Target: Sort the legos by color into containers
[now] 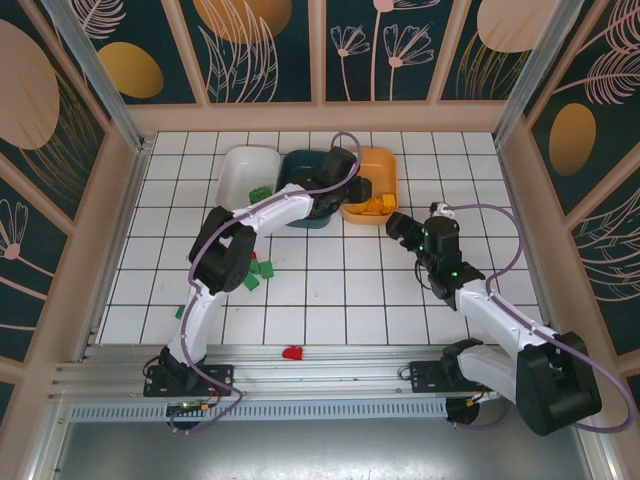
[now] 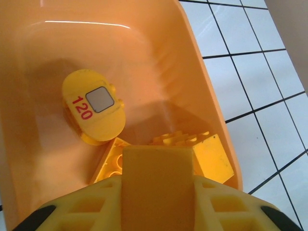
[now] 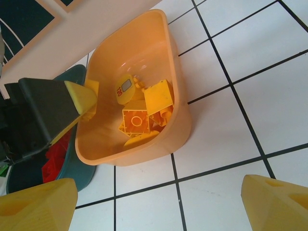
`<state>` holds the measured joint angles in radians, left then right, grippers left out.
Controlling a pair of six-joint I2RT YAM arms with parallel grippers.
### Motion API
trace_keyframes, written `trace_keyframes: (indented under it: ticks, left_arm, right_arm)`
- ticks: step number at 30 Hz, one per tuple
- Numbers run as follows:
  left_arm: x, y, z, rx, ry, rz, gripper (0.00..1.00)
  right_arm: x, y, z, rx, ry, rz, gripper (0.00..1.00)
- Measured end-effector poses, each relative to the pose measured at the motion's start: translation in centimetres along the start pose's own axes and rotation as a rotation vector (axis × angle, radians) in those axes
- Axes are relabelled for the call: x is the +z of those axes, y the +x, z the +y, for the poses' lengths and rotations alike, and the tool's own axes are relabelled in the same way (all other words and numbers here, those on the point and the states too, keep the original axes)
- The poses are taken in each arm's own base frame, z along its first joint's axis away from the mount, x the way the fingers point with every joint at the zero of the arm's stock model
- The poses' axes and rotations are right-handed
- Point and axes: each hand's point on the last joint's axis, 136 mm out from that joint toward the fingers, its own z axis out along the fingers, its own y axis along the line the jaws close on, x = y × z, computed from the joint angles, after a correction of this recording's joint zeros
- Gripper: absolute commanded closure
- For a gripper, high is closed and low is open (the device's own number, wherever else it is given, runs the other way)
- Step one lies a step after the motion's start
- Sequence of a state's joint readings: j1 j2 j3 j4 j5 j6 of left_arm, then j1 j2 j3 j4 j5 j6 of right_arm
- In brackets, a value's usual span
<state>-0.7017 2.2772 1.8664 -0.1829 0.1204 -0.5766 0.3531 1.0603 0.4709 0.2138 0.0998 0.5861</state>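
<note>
The overhead camera looks down on the whole table (image 1: 330, 300); 2 wrist cameras closely share the orange tray (image 3: 144, 43).

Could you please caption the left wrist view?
Left gripper, shut on a yellow lego, above the orange container of yellow legos.

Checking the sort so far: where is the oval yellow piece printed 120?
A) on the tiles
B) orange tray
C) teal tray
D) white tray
B: the oval piece lies inside the orange tray, next to other yellow bricks.
</note>
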Motion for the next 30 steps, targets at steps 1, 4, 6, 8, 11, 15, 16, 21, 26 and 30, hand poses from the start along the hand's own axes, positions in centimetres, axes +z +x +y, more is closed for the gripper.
trace_keyframes:
  ticks: [1, 4, 6, 8, 11, 15, 16, 21, 26, 30]
  left_arm:
    - [0.1, -0.1, -0.2, 0.002, 0.006, -0.001, 0.66]
    - [0.5, -0.3, -0.4, 0.002, 0.014, -0.004, 0.64]
    - [1.1, -0.2, -0.3, 0.001, 0.013, 0.003, 0.64]
    - [1.7, 0.1, -0.2, 0.000, 0.010, 0.011, 0.64]
    - [2.8, 0.8, 0.0, -0.002, 0.005, 0.030, 0.61]
    - [3.4, 2.0, 0.4, -0.009, -0.010, 0.065, 0.54]
    - [3.4, 2.1, 0.5, -0.011, -0.010, 0.070, 0.52]
    - [3.3, 2.1, 0.3, -0.009, -0.001, 0.074, 0.35]
    - [2.3, 1.1, -0.7, 0.002, 0.017, 0.053, 0.24]
    - [-1.7, -1.7, -3.0, 0.028, 0.061, -0.015, 0.11]
  right_arm:
    - [0.0, 0.0, 0.0, 0.000, -0.001, 0.001, 0.11]
    - [0.0, 0.2, 0.2, -0.001, -0.011, 0.009, 0.11]
    - [0.0, 0.2, 0.3, -0.001, -0.016, 0.012, 0.11]
    - [0.0, 0.2, 0.3, -0.002, -0.019, 0.014, 0.11]
    - [-0.1, 0.1, 0.4, -0.002, -0.022, 0.009, 0.11]
    - [-0.2, 0.1, 0.5, -0.003, -0.029, 0.010, 0.11]
    - [-0.2, 0.1, 0.6, -0.003, -0.030, 0.011, 0.11]
    - [-0.2, 0.3, 0.8, -0.014, -0.038, 0.018, 0.10]
    - [-0.5, 0.6, 2.0, -0.052, -0.062, 0.025, 0.10]
    - [-0.9, 0.5, 4.0, -0.098, -0.092, 0.020, 0.10]
